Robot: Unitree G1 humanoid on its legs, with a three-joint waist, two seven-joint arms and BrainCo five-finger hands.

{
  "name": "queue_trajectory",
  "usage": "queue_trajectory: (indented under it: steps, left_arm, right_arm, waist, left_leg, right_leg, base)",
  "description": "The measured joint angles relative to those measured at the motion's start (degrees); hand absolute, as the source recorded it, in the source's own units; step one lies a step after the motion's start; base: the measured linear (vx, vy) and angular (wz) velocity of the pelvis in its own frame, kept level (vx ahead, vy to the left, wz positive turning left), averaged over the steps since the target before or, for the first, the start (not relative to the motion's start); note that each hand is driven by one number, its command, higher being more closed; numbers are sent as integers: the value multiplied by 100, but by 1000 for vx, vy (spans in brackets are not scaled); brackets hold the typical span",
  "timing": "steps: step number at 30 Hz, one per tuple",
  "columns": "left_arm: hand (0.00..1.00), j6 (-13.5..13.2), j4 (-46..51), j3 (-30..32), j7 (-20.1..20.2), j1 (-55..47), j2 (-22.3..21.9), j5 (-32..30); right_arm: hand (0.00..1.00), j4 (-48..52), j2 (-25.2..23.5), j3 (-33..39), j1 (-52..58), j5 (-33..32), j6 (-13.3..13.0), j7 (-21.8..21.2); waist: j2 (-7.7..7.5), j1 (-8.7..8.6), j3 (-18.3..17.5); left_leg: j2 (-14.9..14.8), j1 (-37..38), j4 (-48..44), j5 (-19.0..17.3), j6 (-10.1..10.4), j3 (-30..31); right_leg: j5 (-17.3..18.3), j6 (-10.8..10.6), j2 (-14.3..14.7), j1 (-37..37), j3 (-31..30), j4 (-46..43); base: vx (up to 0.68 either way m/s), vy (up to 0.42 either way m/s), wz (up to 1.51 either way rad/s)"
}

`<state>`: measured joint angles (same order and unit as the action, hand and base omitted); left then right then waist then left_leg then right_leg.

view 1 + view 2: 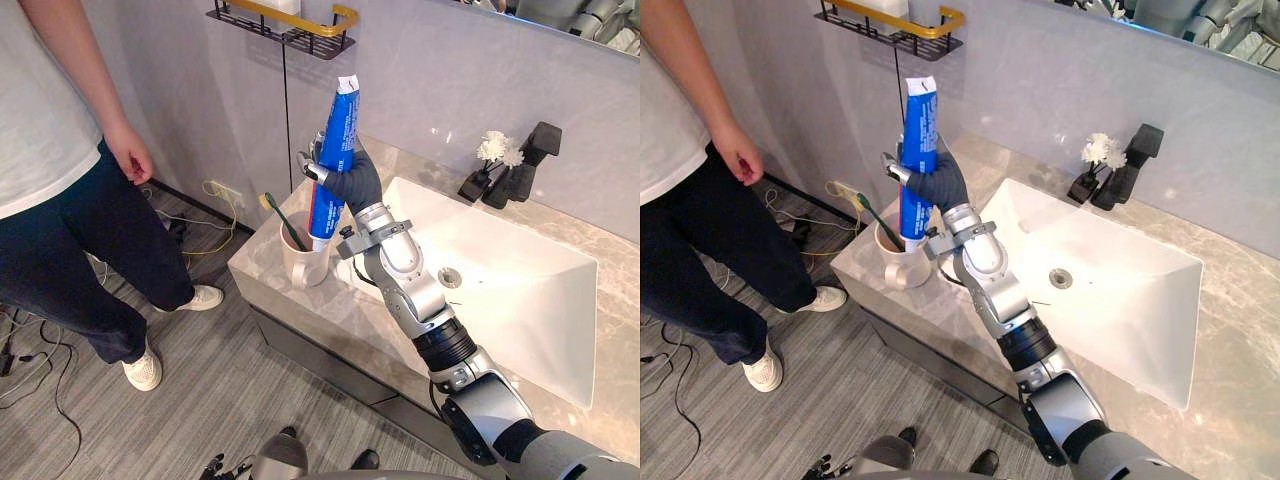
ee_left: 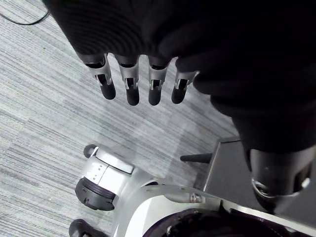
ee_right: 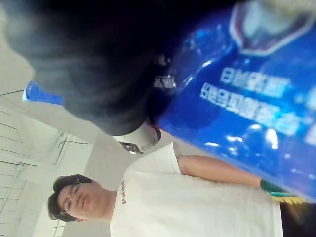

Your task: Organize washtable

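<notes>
1. The toothpaste tube (image 1: 335, 150) is held upright by the right hand (image 1: 352, 175), whose fingers are curled round its middle. Its lower end is at the mouth of the cup (image 1: 305, 262).
2. The cup is set on the corner of the washtable (image 1: 255, 262), with a toothbrush (image 1: 283, 218) leaning inside it.
3. The left hand (image 2: 133, 84) is hung over the floor, fingers straight and holding nothing.
4. If the tall tube is released while barely seated, the cup could be tipped and sent over the nearby edge.
5. The toothbrush could be levered out if the tube is pressed against it.
</notes>
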<state>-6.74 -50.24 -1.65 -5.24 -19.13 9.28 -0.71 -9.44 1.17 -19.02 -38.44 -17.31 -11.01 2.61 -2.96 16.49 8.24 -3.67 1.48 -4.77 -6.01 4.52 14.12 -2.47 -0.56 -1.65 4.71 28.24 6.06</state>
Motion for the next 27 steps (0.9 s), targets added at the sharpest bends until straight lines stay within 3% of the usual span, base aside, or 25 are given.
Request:
queue_trajectory:
  steps: [27]
  left_arm:
    - [0, -15, -131, 3, 22, -7, -17, 0]
  right_arm:
    - [100, -733, 161, -5, -517, 727, 26, 236]
  waist:
    - [36, 26, -4]
  left_leg:
    - [52, -81, -19, 0, 0, 133]
  right_leg:
    - [29, -19, -40, -7, 144, -2]
  base:
    - [1, 14, 2]
